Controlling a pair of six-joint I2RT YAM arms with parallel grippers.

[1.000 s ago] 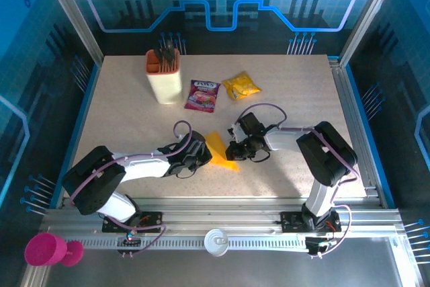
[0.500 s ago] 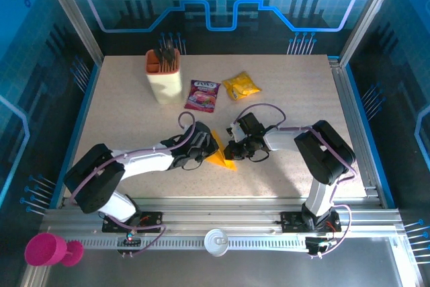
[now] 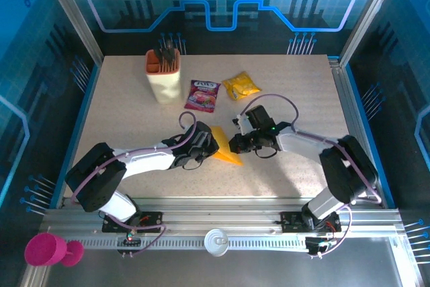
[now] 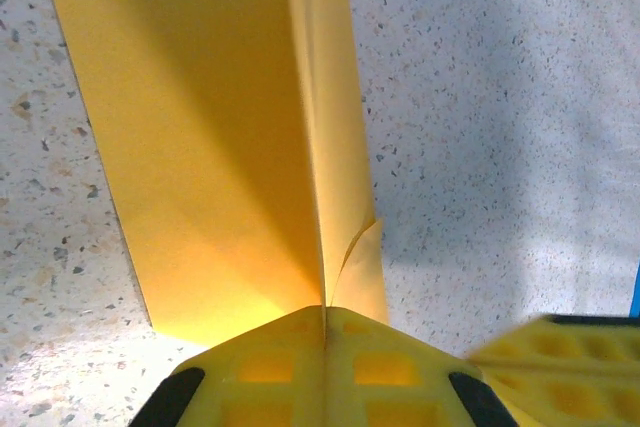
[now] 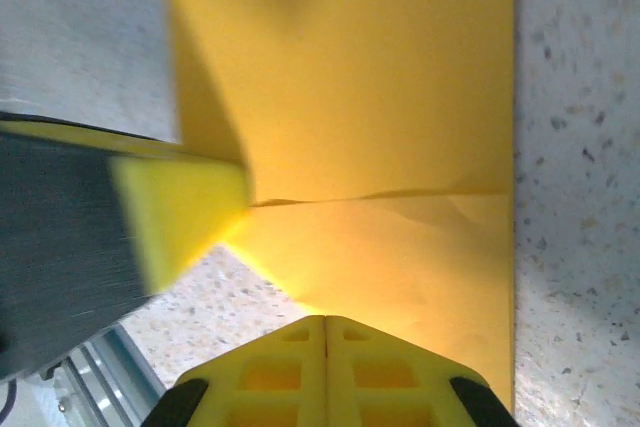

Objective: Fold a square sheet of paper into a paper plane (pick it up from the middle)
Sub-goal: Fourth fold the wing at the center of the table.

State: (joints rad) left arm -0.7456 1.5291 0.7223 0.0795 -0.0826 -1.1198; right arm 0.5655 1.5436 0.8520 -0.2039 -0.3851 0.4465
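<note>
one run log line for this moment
stage: mid-fold | sheet of paper: creased, one flap raised, on table | left gripper: shut on the raised crease | right gripper: shut at paper's edge, grip unclear

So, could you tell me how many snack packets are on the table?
2: a purple packet right of the beige holder, and a yellow packet just right of that.

Both arms stretch inward and sit low. Left gripper (image 3: pixel 214 148) is pinched tight on the sheet (image 3: pixel 226 155), right gripper (image 3: pixel 234 144) is closed too, tips just beside the left's.
</note>
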